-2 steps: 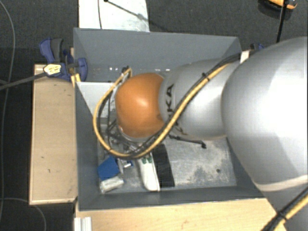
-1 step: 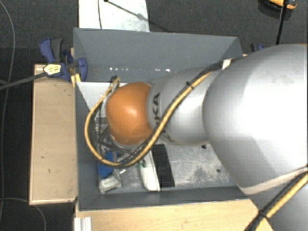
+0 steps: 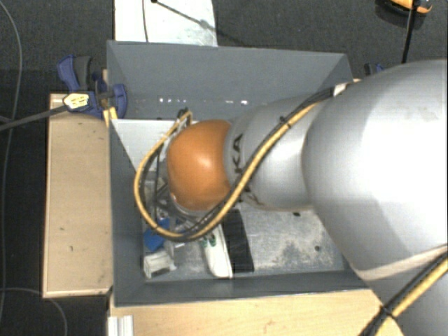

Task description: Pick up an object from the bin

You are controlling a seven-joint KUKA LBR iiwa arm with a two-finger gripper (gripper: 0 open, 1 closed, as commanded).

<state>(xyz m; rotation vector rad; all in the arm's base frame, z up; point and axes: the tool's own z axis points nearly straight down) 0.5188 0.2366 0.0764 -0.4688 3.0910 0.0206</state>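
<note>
Now over: the claw (image 3: 170,214) hangs under the orange cover (image 3: 199,163) of the arm (image 3: 336,166), low in the near-left corner of the bin (image 3: 294,247).
Claw state: I cannot tell whether it is open or closed. The orange cover and a looped yellow cable (image 3: 150,163) hide its working end, and nothing is seen gripped.
Nearest things: a small blue piece (image 3: 152,241) lies just below the orange cover's left edge. A clear packet (image 3: 158,264) lies below that, further from the cover. A white stick (image 3: 218,256) with a green tip lies below the cover's right side. A black bar (image 3: 240,247) lies just right of the stick, touching it or nearly so.
Likely target: the blue piece, by my judgement, since it lies closest to the claw.
Key relation: the blue piece sits a little left of the claw and below it in the view. The white stick and black bar lie side by side, with their long axes running from the cover toward the near wall.
Next move calls for: probably a short drop with little sideways travel.
Risk: the packet crowds the blue piece and might get caught along with it.
</note>
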